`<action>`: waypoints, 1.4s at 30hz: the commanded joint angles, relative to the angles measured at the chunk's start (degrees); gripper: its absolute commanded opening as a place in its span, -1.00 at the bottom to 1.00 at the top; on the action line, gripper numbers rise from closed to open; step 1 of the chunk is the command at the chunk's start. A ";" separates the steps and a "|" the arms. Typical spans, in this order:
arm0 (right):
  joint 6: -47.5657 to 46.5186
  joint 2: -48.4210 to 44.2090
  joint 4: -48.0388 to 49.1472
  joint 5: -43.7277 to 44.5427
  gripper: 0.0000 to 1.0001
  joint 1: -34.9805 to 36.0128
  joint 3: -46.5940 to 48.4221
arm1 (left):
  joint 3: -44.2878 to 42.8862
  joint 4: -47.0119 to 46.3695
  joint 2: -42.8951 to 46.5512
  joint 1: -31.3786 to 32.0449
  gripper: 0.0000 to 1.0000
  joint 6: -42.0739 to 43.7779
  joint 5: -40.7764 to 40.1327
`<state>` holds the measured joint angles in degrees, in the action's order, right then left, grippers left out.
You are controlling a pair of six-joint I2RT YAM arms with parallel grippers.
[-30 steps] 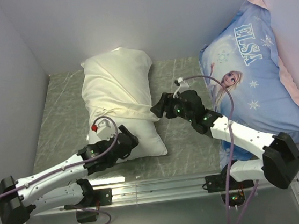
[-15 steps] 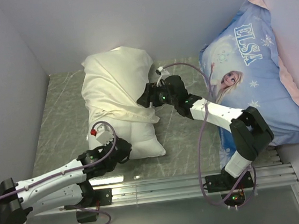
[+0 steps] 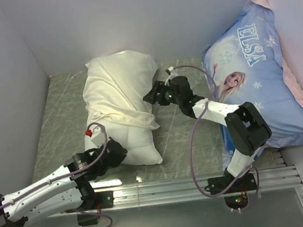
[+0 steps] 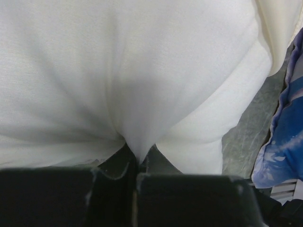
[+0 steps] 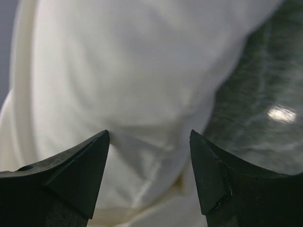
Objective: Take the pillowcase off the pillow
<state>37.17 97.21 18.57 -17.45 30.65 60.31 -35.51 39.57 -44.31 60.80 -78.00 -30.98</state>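
Note:
The cream pillowcase (image 3: 120, 84) covers the far part of the white pillow (image 3: 139, 143), whose near end sticks out bare. My left gripper (image 3: 121, 151) is shut on a pinch of the pillow's white fabric (image 4: 138, 150) at that near end. In the left wrist view the pillow (image 4: 142, 71) fills the frame, with the pillowcase's edge (image 4: 280, 28) at top right. My right gripper (image 3: 149, 97) stands open at the pillowcase's right side. In its own view the fingers straddle the pillowcase (image 5: 118, 71) near its hem (image 5: 154, 189), with nothing gripped between them (image 5: 149, 139).
A blue ELSA-printed pillow (image 3: 256, 74) leans against the right wall and shows at the right of the left wrist view (image 4: 284, 137). Grey walls close in the left and back. The marbled grey table (image 3: 187, 137) shows between the two pillows.
My left gripper shut on the pillow's near end and drew back toward the near left. My right arm reached left and farther, up to the pillowcase's right side. The pillow shifted slightly.

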 commanded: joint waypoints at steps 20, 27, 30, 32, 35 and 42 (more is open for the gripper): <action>27.34 10.02 28.62 -5.84 0.23 -4.81 -7.93 | -3.60 4.46 -1.39 -1.29 -0.99 5.93 6.72; 30.33 10.99 32.94 -5.49 -0.65 -4.90 -8.98 | -5.27 5.43 -1.65 -1.73 -0.99 6.98 6.81; 29.98 9.50 31.80 -4.26 -1.00 -5.34 -9.60 | -5.98 6.48 -1.04 -2.17 -0.99 7.42 6.55; 29.54 8.18 30.57 -3.64 -1.00 -6.57 -9.95 | -6.59 7.18 -0.43 -2.69 -1.00 7.86 6.46; 29.37 6.77 29.25 -3.03 -1.00 -9.29 -11.18 | -7.47 9.03 0.89 -3.14 -0.99 8.12 6.55; 25.86 5.36 20.21 -2.59 -1.00 -15.01 -6.01 | -8.35 14.21 4.85 -3.40 -0.99 7.42 5.85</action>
<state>65.69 105.67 42.17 -24.05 18.68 50.22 -41.32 48.58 -41.23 57.56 -71.13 -26.11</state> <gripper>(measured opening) 0.008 0.031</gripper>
